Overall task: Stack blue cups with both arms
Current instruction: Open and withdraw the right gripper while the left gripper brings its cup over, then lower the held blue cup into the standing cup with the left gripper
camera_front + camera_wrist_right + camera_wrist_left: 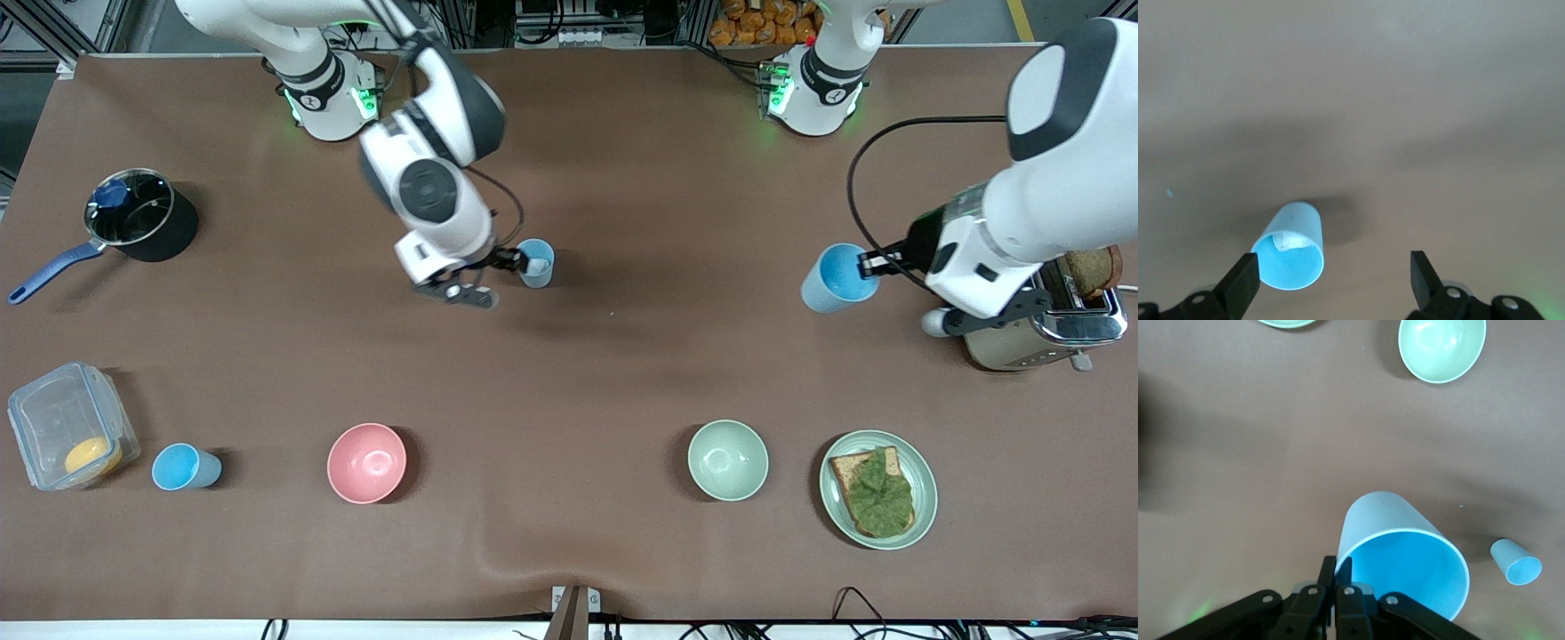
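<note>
Over the left arm's end of the table, just beside the toaster (1049,329), your left gripper (867,265) is closed on the rim of a blue cup (834,277), one finger inside the mouth and one outside; the left wrist view shows the cup (1401,560) tilted and clear of the brown table (622,178). Near the table's middle, your right gripper (518,261) moves well above a second blue cup (536,262) that stands on the cloth. Its fingers (1241,283) are spread wide; one only lines up with the cup's rim (1290,248) in the right wrist view, the other well apart, and they grip nothing. You have a third blue cup (182,467) standing nearer the front camera, between the clear container (62,427) and the pink bowl (366,462). A green bowl (727,460) and a plate (836,507) of toast sit toward the left arm's end.
</note>
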Action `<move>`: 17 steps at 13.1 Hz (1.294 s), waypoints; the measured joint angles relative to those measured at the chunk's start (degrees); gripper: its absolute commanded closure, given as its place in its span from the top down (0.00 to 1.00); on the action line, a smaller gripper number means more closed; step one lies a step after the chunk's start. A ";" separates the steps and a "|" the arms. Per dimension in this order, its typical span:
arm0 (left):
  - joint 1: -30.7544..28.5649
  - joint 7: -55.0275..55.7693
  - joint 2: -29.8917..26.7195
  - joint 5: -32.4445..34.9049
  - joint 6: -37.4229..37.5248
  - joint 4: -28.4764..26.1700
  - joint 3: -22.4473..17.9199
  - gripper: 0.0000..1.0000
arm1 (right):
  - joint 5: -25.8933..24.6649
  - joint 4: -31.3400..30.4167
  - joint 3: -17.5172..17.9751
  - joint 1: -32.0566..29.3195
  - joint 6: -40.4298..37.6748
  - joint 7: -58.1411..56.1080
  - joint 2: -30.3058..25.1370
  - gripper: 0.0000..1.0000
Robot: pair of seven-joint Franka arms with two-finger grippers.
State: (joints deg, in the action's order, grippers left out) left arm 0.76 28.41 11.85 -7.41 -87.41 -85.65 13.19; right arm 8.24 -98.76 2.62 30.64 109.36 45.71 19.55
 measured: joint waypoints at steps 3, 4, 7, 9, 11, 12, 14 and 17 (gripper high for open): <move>0.13 7.39 0.65 -0.03 -0.26 0.02 3.96 0.00 | -0.07 4.68 -0.14 -6.40 -3.42 -9.71 -1.87 1.00; 0.21 10.71 0.96 -0.03 -0.74 0.03 5.65 0.00 | -0.07 5.28 -0.18 -8.70 -5.04 -13.60 -2.95 1.00; 2.97 18.70 2.32 -0.03 -4.18 0.03 8.57 0.00 | -0.13 8.62 -0.27 -15.44 -11.78 -23.02 -6.20 1.00; 6.25 23.24 3.01 -0.03 -6.23 0.04 8.85 0.00 | -0.25 10.05 -0.34 -19.54 -14.56 -29.44 -8.95 1.00; 8.63 26.27 3.44 -0.03 -8.21 0.04 8.92 0.00 | -0.35 10.20 -0.52 -23.21 -17.68 -34.58 -12.20 1.00; 9.66 27.86 3.59 -0.03 -9.08 0.03 8.92 0.00 | -0.40 10.22 -0.55 -25.03 -19.01 -36.81 -13.78 1.00; 11.31 29.89 3.96 -0.03 -10.14 0.03 8.94 0.00 | -0.44 9.78 -0.57 -28.60 -20.58 -42.67 -17.05 1.00; 15.36 37.11 4.84 -0.03 -12.09 -0.35 9.04 0.00 | -0.85 7.79 -0.63 -31.69 -21.91 -47.65 -20.85 1.00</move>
State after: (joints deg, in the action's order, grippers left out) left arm 16.12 65.52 16.70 -7.44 -99.51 -86.00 22.23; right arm 7.39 -90.97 1.98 -1.05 87.45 -1.93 -1.31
